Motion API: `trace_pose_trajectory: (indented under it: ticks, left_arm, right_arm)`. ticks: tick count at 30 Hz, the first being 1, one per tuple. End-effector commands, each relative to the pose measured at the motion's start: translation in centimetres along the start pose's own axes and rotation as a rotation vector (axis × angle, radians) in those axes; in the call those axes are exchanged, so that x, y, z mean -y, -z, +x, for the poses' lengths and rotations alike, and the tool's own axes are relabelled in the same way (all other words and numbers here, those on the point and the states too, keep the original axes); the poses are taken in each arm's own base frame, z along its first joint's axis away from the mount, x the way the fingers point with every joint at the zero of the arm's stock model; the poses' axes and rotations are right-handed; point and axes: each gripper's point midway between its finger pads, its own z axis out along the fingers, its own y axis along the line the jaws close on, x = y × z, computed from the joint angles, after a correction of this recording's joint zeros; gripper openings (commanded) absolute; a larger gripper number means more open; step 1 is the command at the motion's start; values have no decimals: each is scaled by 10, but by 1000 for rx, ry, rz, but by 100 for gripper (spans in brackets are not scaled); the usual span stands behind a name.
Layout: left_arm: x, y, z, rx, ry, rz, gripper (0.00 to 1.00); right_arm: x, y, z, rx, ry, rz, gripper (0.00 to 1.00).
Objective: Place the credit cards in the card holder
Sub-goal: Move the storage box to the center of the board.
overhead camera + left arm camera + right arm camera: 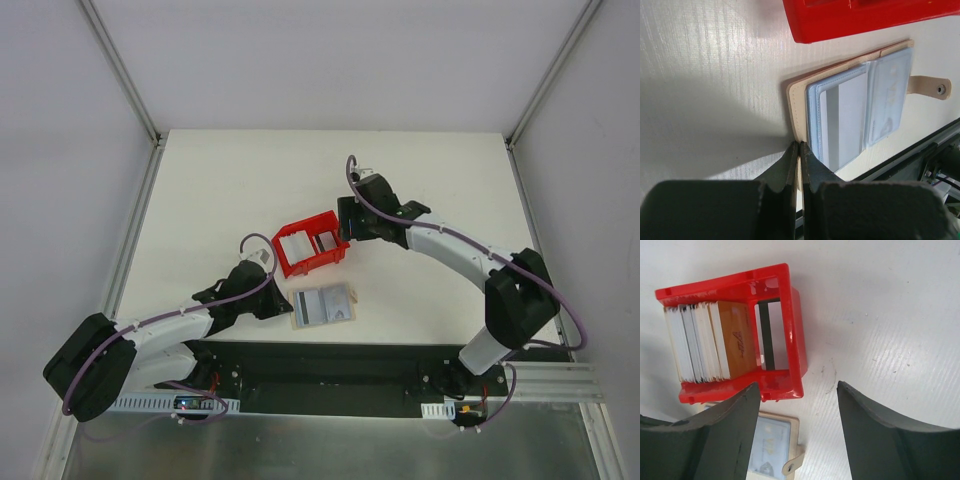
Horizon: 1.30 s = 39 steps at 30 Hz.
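Left gripper (799, 147) clenched at the open card holder's (855, 110) edge; right gripper (797, 390) spread, credit cards (695, 342) just ahead in red bin (790, 315). Most are not yet sleeved.

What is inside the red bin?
One compartment of the red bin holds a stack of whitish cards fronted by a tan card; the other, a black-striped card. Faces behind are hidden.
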Motion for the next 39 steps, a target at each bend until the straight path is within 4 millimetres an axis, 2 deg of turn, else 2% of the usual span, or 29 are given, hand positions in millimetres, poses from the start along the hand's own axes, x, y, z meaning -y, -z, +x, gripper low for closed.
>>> trace_pose_trajectory:
  ticks: [1,8,14,33,39]
  left_arm:
    - [-5,1,0,9,-14,-17,0]
    - [-5,2,-1,14,-12,-13,0]
    - [-7,2,0,13,-14,-17,0]
    - [-7,1,-1,13,-20,-22,0]
    - [-8,0,0,12,-16,-29,0]
  right_arm:
    - [-3,-5,-7,-38,42,-8,66]
    - [1,-27,0,-92,54,7,66]
    - [11,-35,4,-112,61,39,66]
    - [54,-33,14,-141,61,150,66]
    - [60,-30,15,-143,57,157,66]
